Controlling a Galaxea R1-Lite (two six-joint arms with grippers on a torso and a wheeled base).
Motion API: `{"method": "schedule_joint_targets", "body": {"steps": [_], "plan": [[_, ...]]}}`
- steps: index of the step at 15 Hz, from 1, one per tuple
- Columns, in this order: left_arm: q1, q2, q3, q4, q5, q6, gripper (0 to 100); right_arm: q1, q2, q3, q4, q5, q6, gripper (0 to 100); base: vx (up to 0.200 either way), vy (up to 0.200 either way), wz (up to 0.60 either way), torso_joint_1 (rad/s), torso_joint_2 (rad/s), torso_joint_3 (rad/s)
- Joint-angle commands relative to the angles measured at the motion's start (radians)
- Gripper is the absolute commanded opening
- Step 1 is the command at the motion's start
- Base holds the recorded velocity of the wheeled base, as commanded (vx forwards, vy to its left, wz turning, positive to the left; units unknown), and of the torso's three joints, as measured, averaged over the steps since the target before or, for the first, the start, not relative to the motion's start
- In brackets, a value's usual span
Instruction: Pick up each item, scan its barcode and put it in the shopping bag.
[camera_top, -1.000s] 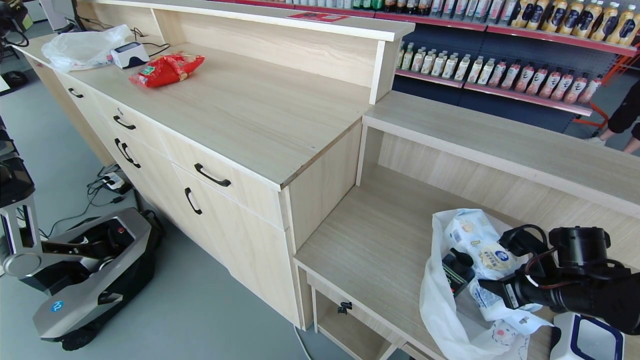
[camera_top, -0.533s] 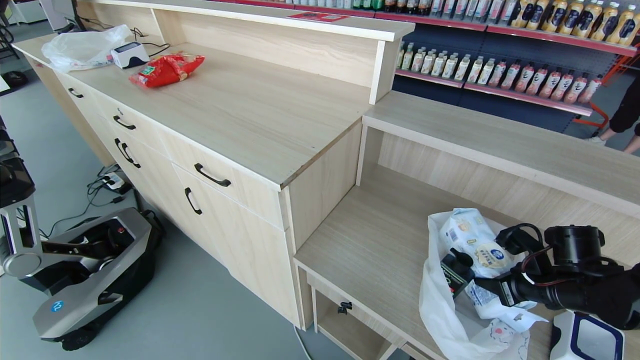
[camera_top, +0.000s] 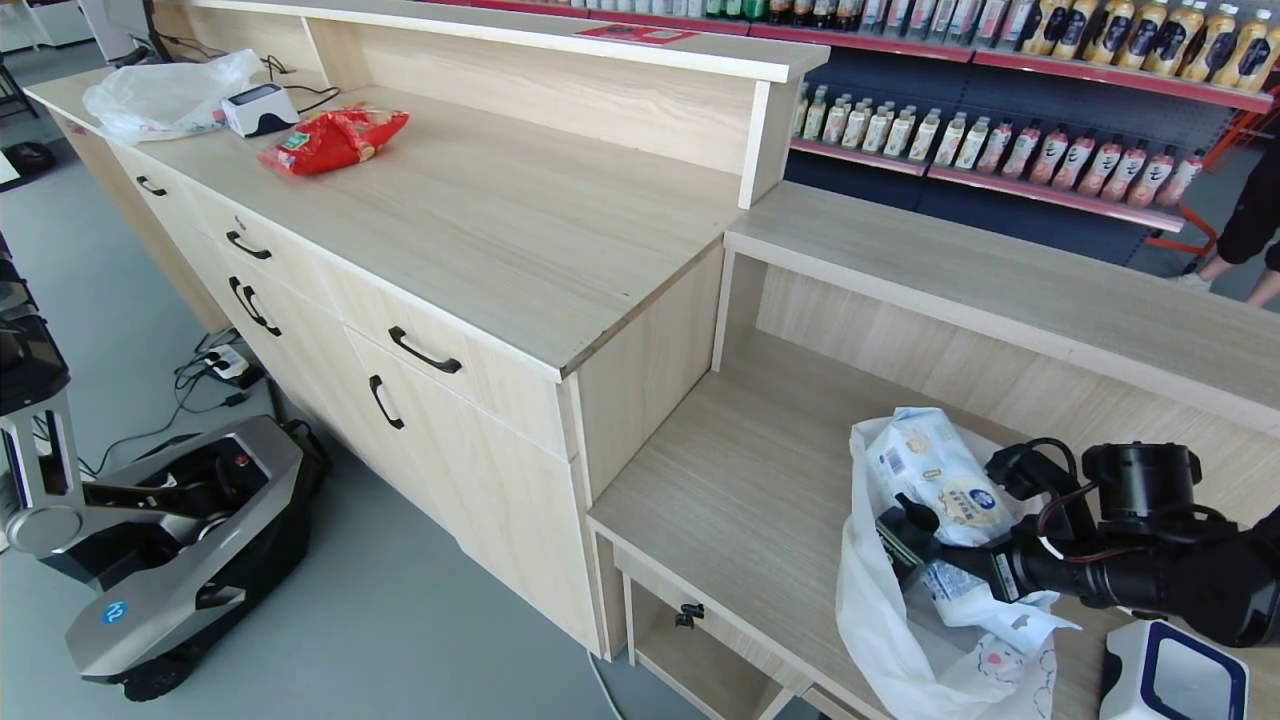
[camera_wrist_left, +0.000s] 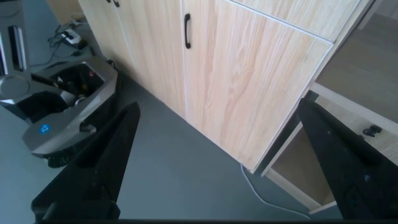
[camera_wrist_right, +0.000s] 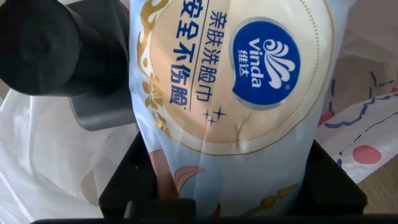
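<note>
My right gripper (camera_top: 905, 540) is shut on a blue-and-white tissue pack (camera_top: 932, 468), which it holds tilted over the mouth of the white shopping bag (camera_top: 880, 625) on the low counter (camera_top: 740, 480). In the right wrist view the tissue pack (camera_wrist_right: 249, 93) sits clamped between the dark fingers (camera_wrist_right: 127, 186), with the bag's plastic (camera_wrist_right: 37, 162) behind it. A white barcode scanner (camera_top: 1175, 675) stands just right of the bag. My left gripper (camera_wrist_left: 217, 168) hangs open over the grey floor beside the cabinet doors, holding nothing.
On the higher counter (camera_top: 480, 220) at the far left lie a red snack bag (camera_top: 335, 140), a second scanner (camera_top: 258, 108) and another plastic bag (camera_top: 165, 95). Shelves of bottles (camera_top: 1000, 140) line the back. A raised ledge (camera_top: 1000, 290) runs behind the low counter.
My right gripper has carried the tissue pack a little to the left over the bag's opening. The left arm has stayed put.
</note>
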Motion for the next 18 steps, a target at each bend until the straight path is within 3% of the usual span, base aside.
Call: {"method": "schedule_joint_targets", "body": {"steps": [1, 3, 18], "plan": [[0.000, 0.000, 0.000, 0.000, 0.001, 0.000, 100, 0.001, 0.010, -0.010, -0.002, 0.032, 0.001, 0, 0.000, 0.000, 0.00, 0.000, 0.00, 0.000], [0.000, 0.000, 0.000, 0.000, 0.001, 0.000, 100, 0.001, 0.019, -0.019, -0.008, 0.069, 0.029, 0, 0.000, 0.000, 0.00, 0.000, 0.00, 0.000], [0.000, 0.000, 0.000, 0.000, 0.001, 0.000, 100, -0.008, 0.019, -0.031, -0.002, 0.067, 0.015, 0, 0.000, 0.000, 0.00, 0.000, 0.00, 0.000]]}}
